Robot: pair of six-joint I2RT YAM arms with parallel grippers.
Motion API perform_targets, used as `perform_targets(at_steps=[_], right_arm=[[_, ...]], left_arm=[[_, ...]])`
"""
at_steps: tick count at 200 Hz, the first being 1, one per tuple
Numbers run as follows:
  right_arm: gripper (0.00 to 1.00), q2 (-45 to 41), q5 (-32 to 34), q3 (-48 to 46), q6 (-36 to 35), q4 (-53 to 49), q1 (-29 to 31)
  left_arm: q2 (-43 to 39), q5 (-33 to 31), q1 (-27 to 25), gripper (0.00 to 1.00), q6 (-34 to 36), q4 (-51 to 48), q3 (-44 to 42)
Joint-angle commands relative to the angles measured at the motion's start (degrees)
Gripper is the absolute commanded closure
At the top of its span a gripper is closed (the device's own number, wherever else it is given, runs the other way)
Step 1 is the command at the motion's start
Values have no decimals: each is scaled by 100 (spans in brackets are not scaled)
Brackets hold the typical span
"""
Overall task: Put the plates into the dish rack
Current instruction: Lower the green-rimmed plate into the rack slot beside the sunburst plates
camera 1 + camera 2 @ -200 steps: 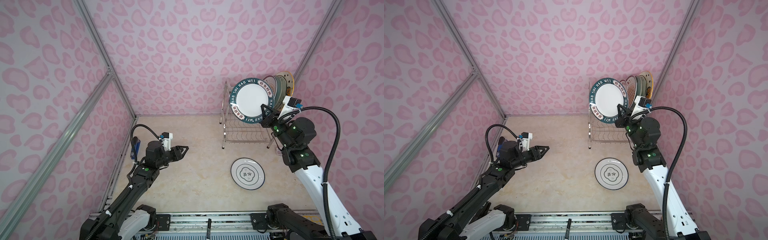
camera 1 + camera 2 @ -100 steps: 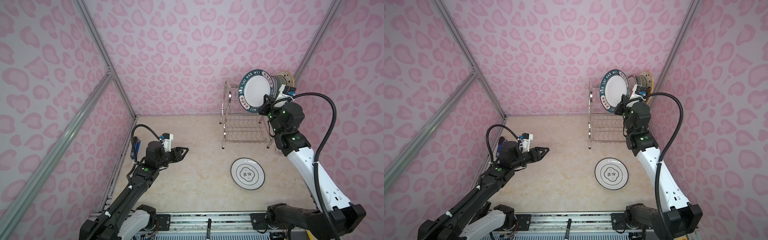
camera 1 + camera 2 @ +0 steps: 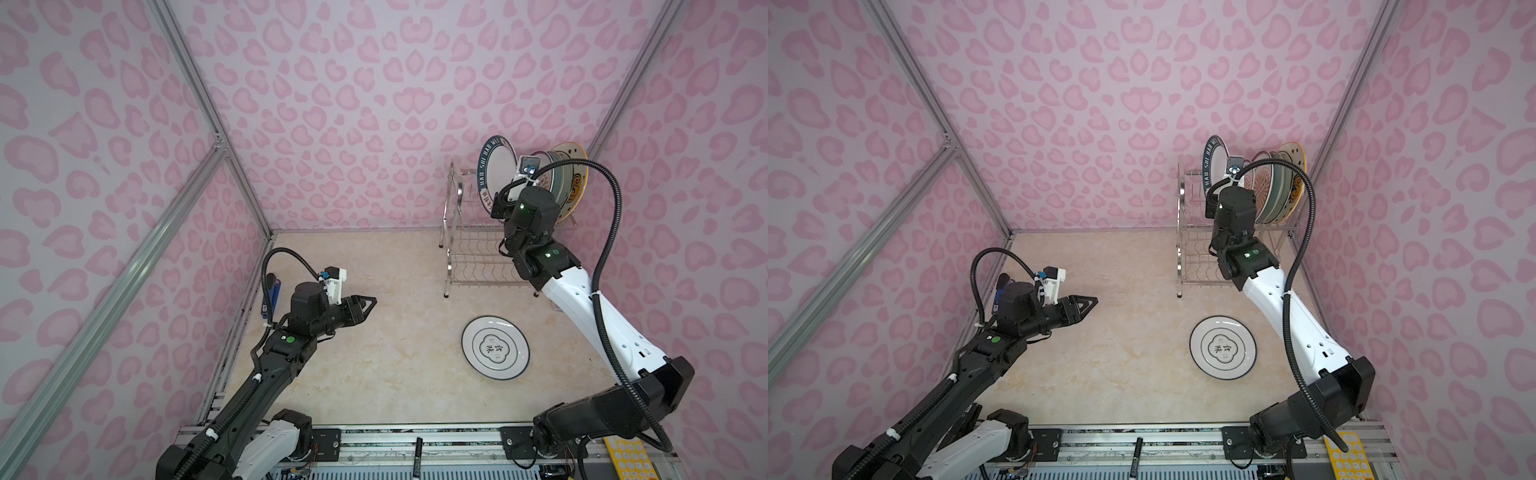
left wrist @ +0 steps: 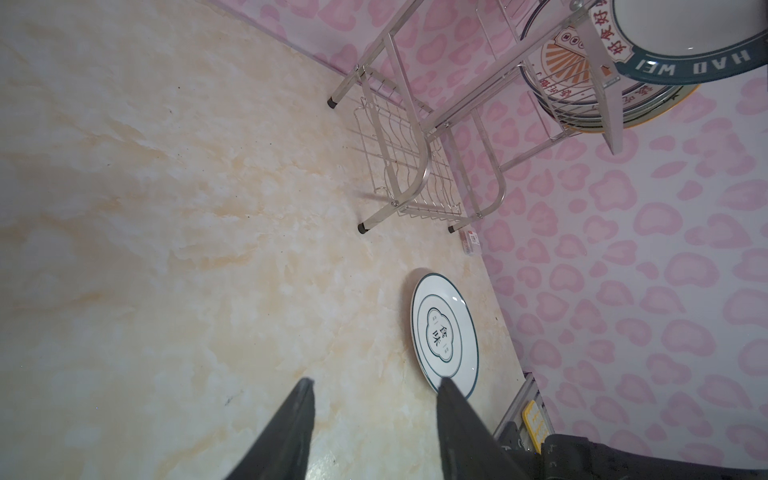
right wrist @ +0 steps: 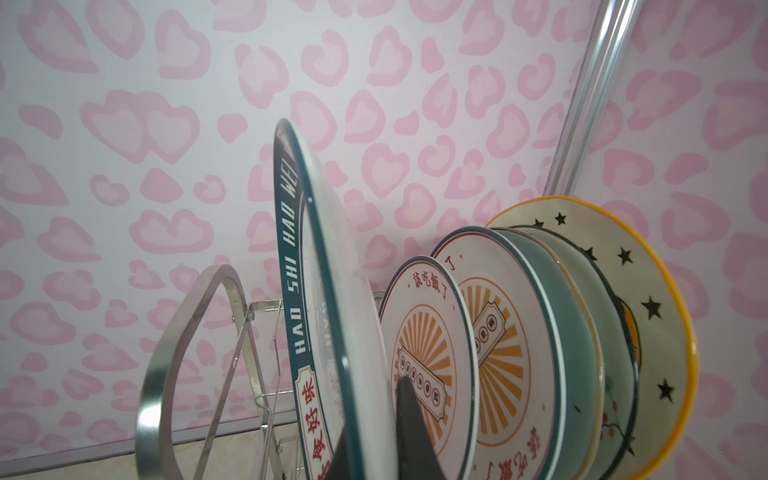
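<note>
you have a cream marbled tabletop point(image 3: 374, 386) boxed in by pink heart-print walls point(image 3: 332, 104), with aluminium posts point(image 3: 189, 108) at the corners. the dish rack point(image 3: 448, 216) stands at the back right, close to the wall. 5 plates already stand on edge on its top tier: the star plate point(image 5: 648, 291) with the orange rim is at the right end, and 2 orange sunburst plates point(image 5: 428, 353) are nearest your right gripper. the white plate point(image 3: 495, 348) with the centre emblem lies flat on the tabletop in front of the rack, well apart from both grippers.

your right arm point(image 3: 582, 299) reaches up and back over the rack. the right gripper point(image 5: 374, 432) is clamped on the rim of the dark-teal lettered plate point(image 5: 291, 249), which stands upright just beside the nearest sunburst plate. you cannot tell whether its edge sits in a slot. your left arm point(image 3: 270, 374) stretches low over the left of the tabletop. the left gripper point(image 4: 376, 384) has its jaws apart with nothing between them.

1 second ago the lettered plate faced the top cameras, out by the rack's left end. now it is turned near edge-on and sits further back, in line with the row. the left arm and the white plate have not moved.
</note>
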Motion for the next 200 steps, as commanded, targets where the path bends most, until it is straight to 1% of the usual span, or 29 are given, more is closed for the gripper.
perform_targets(at_steps=[1, 39, 100, 200], right_arm=[[100, 162, 644, 173, -449, 307, 65], [100, 437, 950, 356, -664, 219, 65], [100, 740, 1119, 512, -810, 143, 24], [100, 933, 936, 477, -614, 52, -110]], left_arm=[[21, -23, -5, 50, 232, -135, 160], [-9, -4, -3, 50, 237, -138, 147], [-91, -58, 0, 50, 265, -221, 99], [-83, -104, -2, 50, 308, -303, 130]])
